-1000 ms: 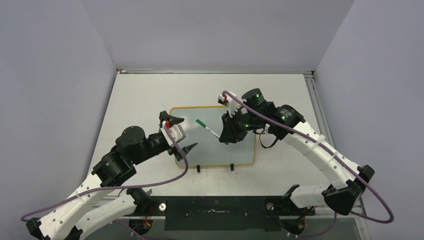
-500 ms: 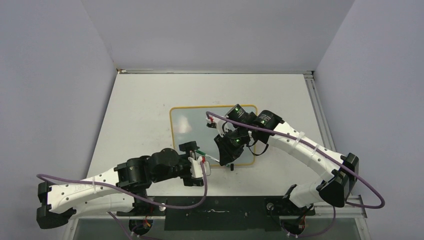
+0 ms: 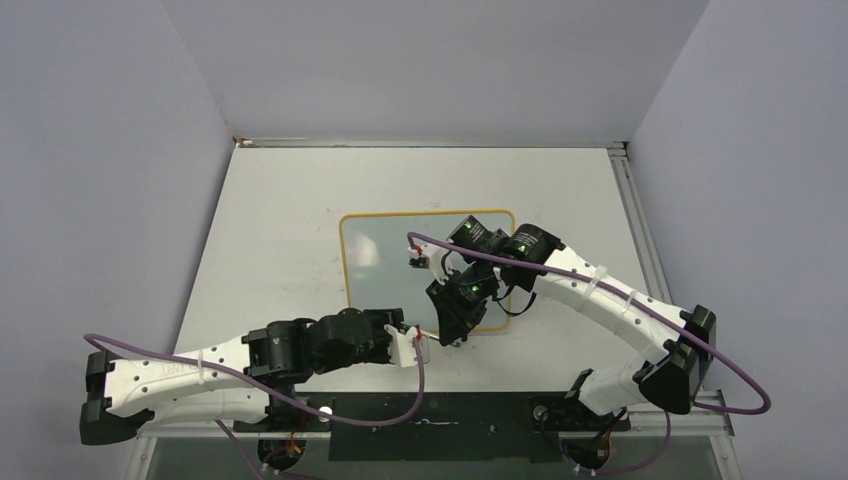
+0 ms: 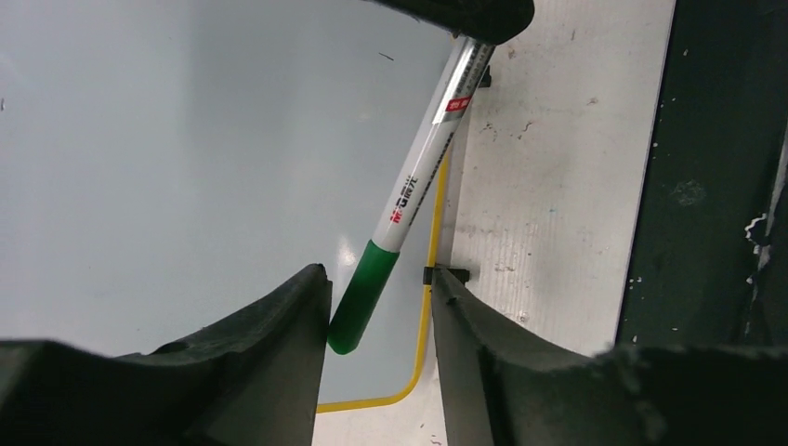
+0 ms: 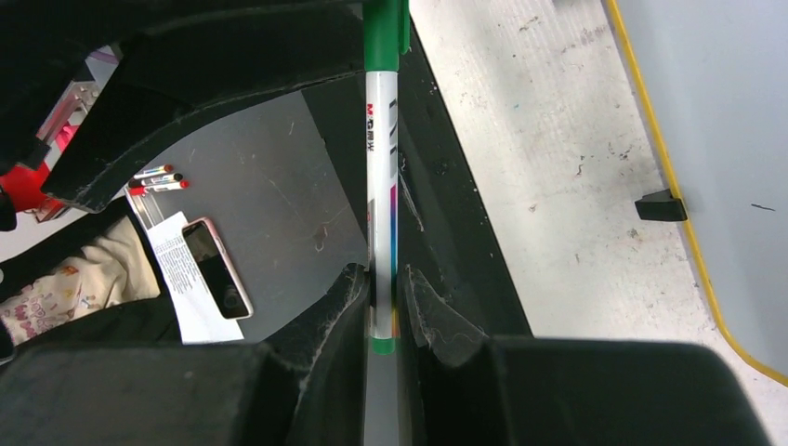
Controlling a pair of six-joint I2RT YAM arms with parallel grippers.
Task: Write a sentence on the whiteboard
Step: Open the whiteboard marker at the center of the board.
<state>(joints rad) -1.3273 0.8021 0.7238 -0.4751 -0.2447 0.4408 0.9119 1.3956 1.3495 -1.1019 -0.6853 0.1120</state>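
The whiteboard (image 3: 385, 260) lies flat mid-table, yellow-framed, and no sentence shows on its bare surface (image 4: 186, 139). My right gripper (image 3: 450, 335) hovers over the board's near edge, shut on the white barrel of a green-capped marker (image 5: 381, 232); its fingers (image 5: 351, 311) pinch the barrel's rear end. My left gripper (image 3: 418, 345) faces it from the left. In the left wrist view the marker's green cap (image 4: 361, 302) sits between the left gripper's (image 4: 379, 316) fingers. The cap touches the left finger (image 4: 279, 353), with a gap to the right finger (image 4: 483, 362).
Two black clips (image 4: 446, 274) (image 5: 662, 206) sit on the board's near edge. A dark strip (image 3: 430, 425) runs along the table's front edge. Below it, off the table, lie a phone (image 5: 216, 269), papers and spare markers. Grey walls close in three sides.
My left arm swung from the board's left edge to its near edge, and its jaws narrowed around the cap. My right gripper carried the marker nearer and lower.
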